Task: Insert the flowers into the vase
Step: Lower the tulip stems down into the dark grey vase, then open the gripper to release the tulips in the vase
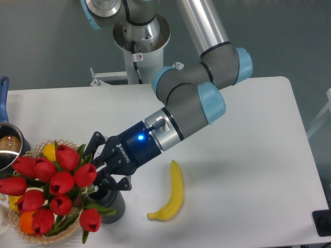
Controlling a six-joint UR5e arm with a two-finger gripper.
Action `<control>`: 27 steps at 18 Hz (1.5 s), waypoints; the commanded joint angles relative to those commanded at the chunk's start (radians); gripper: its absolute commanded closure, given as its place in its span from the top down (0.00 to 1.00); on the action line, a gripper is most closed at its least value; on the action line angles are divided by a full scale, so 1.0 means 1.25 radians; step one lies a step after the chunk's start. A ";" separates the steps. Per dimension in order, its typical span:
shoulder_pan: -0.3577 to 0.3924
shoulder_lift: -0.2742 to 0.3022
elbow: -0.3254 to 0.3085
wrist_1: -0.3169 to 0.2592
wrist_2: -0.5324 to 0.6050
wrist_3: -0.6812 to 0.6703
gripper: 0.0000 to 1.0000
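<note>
Gripper clamped on the flowers, stems over the vase at 6 o'clock: lower straight, keeping stems centred.

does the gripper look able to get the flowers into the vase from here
Probably yes: the gripper holds the flowers directly above the vase, and nothing visible blocks its opening, though leaves hide the stem ends.

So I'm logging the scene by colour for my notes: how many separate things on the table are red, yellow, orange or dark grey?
Red: 1, the flowers, one tied bunch
Yellow: 3, the banana and two items in the basket
Orange: 1, a fruit in the basket
Dark grey: 1, the vase
Total: 6
</note>
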 joint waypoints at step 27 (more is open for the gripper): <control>0.038 0.012 -0.213 0.000 0.087 0.145 0.84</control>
